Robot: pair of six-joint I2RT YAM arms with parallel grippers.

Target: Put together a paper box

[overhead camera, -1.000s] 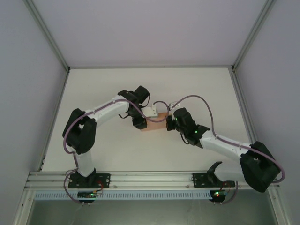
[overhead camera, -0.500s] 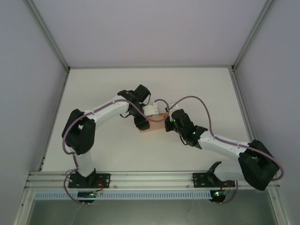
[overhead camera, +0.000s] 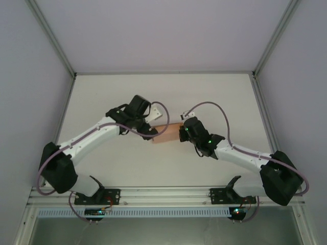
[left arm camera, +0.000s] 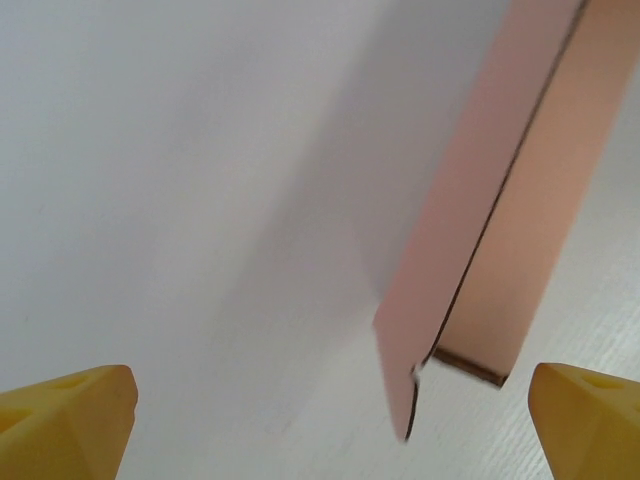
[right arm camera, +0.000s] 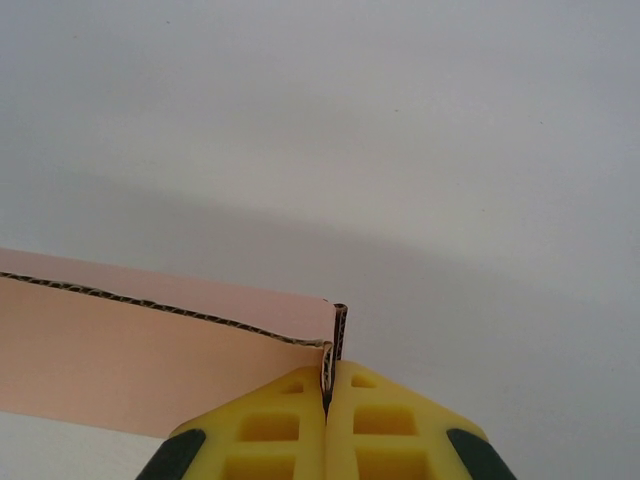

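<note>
The paper box point(overhead camera: 166, 133) is held up above the white worktop point(overhead camera: 219, 102) near its middle, between the two wrists; it looks only partly formed, because in the left wrist view two pink panels point(left arm camera: 480, 230) stand one against the other with a thin dark gap between them and their end not closed; the right end effector point(right arm camera: 328, 400) is fully closed and pinches the corner of one upright wall, whose corrugated edge goes in between the yellow fingers point(right arm camera: 270, 430); the left end effector point(left arm camera: 330, 440) is wide open and holds nothing, its two tips well apart, and the end of the box is ahead of them without touching; I judge that the step in hand is the folding of a wall or flap, the right side keeping the box steady while the left side is free for a new grip; the next move calls for the left fingers to come around the loose panel and press it home without dragging the card from the right grip; the wrists are close together and the purple cable point(overhead camera: 214, 107) loops just behind the box, so there is little room
</note>
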